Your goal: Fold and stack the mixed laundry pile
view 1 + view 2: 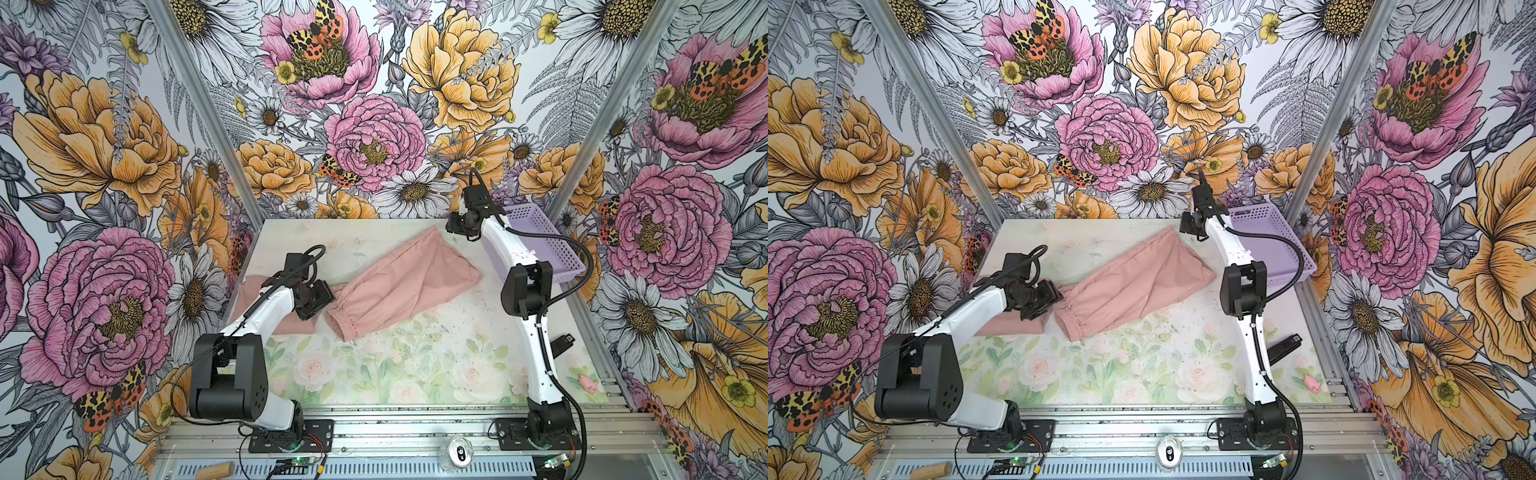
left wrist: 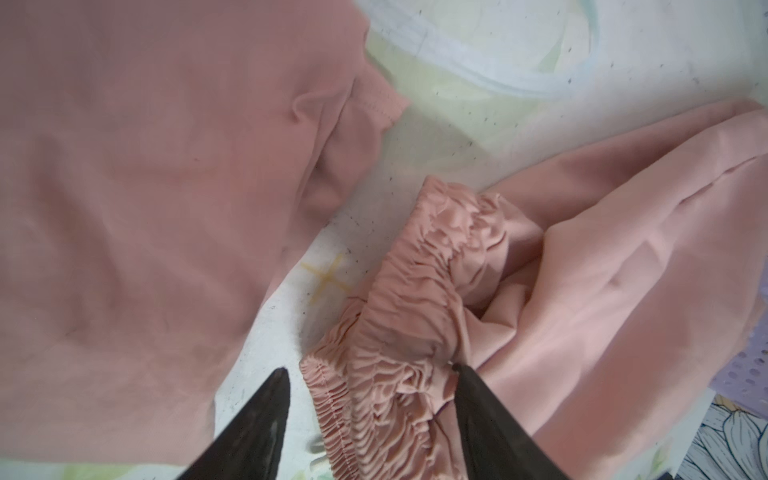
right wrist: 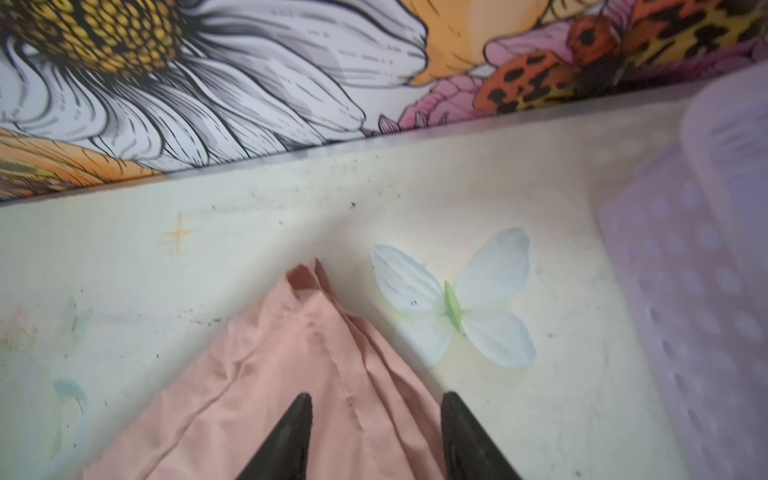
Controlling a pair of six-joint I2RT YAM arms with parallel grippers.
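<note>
Dusty-pink shorts (image 1: 399, 286) lie spread on the bench (image 1: 415, 365). Left end effector (image 2: 369, 368) and right end effector (image 3: 376, 394) stand part-open, holding nothing. Judged step: flattening done; next, regrasp an edge to fold.

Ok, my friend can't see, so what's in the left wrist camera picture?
The left tool stands open, its black fingers on either side of the scrunchy waistband of the pink shorts. Another pink garment lies beside them on a pale table.
</note>
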